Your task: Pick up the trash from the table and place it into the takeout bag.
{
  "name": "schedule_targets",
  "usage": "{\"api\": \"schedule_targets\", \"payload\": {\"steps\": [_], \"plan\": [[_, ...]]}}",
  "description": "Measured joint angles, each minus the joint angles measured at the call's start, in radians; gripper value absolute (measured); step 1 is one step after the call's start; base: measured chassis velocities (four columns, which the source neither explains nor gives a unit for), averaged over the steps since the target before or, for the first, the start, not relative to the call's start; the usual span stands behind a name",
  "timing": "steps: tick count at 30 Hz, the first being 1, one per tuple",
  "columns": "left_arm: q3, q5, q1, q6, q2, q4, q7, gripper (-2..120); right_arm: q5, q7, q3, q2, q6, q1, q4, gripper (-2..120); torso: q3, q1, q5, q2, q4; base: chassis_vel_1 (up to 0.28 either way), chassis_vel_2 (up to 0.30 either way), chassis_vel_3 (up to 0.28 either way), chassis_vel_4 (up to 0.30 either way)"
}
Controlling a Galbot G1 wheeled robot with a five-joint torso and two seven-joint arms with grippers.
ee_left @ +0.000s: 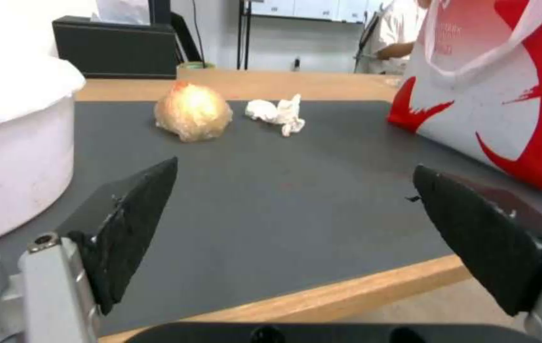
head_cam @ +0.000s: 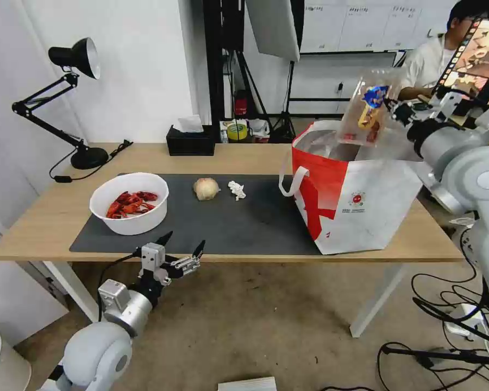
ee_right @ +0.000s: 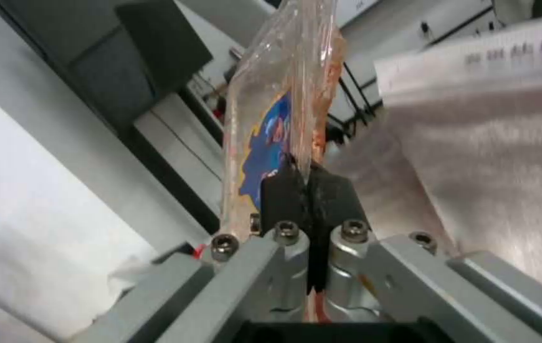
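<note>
- Right gripper (head_cam: 392, 111): raised above the open mouth of the takeout bag (head_cam: 358, 201), jaws clamped on one edge of the clear plastic tray (head_cam: 370, 108). The tray hangs tilted in the air over the silver lining.
- Right wrist view: both black fingers (ee_right: 280, 190) pinch the tray's thin wall (ee_right: 271, 119); a blue label and reddish scraps show through the plastic. The foil lining of the bag (ee_right: 487, 157) lies just beyond.
- Left gripper (head_cam: 182, 247): spread wide, holding nothing, level with the near edge of the table (head_cam: 38, 228), just below the dark mat (head_cam: 244, 222).
- Left wrist view: the beige ball (ee_left: 193, 116) and the crumpled tissue (ee_left: 276, 113) sit near each other on the mat, apart.
- Head view: the white bowl (head_cam: 129, 203) holds red shells and rests on the mat's left end.
- The tray's compartments cannot be made out; the bag's interior is mostly hidden.
</note>
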Motion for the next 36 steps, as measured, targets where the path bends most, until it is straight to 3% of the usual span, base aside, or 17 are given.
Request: {"api": "schedule_targets", "payload": {"steps": [6,23,26,29,34,36], "plan": [[0.037,0.012,-0.009,-0.004,-0.022,0.003,-0.014,100,0.008,0.047,-0.012,0.021,-0.022,-0.025,0.022,0,0.0,0.0,-0.0002,0.0,0.0002,0.0,0.0,0.0,0.0],[0.042,0.019,-0.006,-0.003,-0.027,0.004,-0.018,100,0.112,0.105,0.013,0.049,-0.017,-0.084,0.071,0,0.0,0.0,-0.0001,0.0,0.0001,0.0,0.0,0.0,0.0],[0.043,0.019,-0.004,-0.002,-0.027,0.003,-0.019,100,0.123,0.112,0.014,0.047,-0.017,-0.084,0.077,9,0.0,0.0,-0.0001,0.0,0.0001,0.0,0.0,0.0,0.0],[0.043,0.019,-0.002,-0.002,-0.025,0.0,-0.019,100,0.138,0.121,0.02,0.038,-0.019,-0.086,0.084,25,0.0,0.0,-0.0001,0.0,0.0001,0.0,0.0,0.0,0.0],[0.041,0.021,-0.005,-0.001,-0.023,0.0,-0.02,100,0.14,0.123,0.022,0.031,-0.02,-0.09,0.088,39,0.0,0.0,-0.0001,0.0,0.0001,0.0,0.0,0.0,0.0],[0.04,0.021,-0.006,-0.001,-0.021,0.0,-0.022,100,0.141,0.12,0.022,0.024,-0.023,-0.091,0.091,51,0.0,0.0,-0.0001,0.0,0.0,0.0,0.0,0.0,0.0]]}}
